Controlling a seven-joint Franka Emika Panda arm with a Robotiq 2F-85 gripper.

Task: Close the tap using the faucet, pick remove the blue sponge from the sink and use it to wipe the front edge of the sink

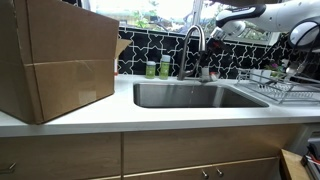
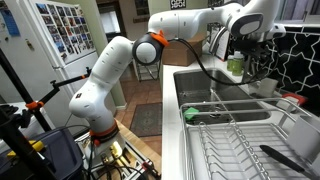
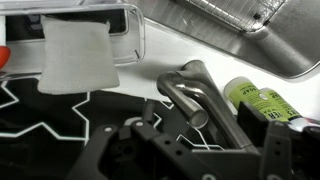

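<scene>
Though the steel sink (image 1: 190, 96) is rectangular, its faucet (image 3: 188, 92) curves

chrome gooseneck faucet (image 1: 194, 42) stands upright behind the steel sink (image 1: 200, 96), spout arched over the basin; small greenish-blue sponge (image 2: 189, 114) sits at a basin corner.

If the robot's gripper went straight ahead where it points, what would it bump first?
Most likely the curved silver metal faucet, right ahead of the gripper, though depth is unclear.

Gripper (image 3: 200, 150) dark and blurred at the wrist view's lower edge (jaw gap unreadable), cardboard box (image 1: 50, 60) edge-cropped
</scene>
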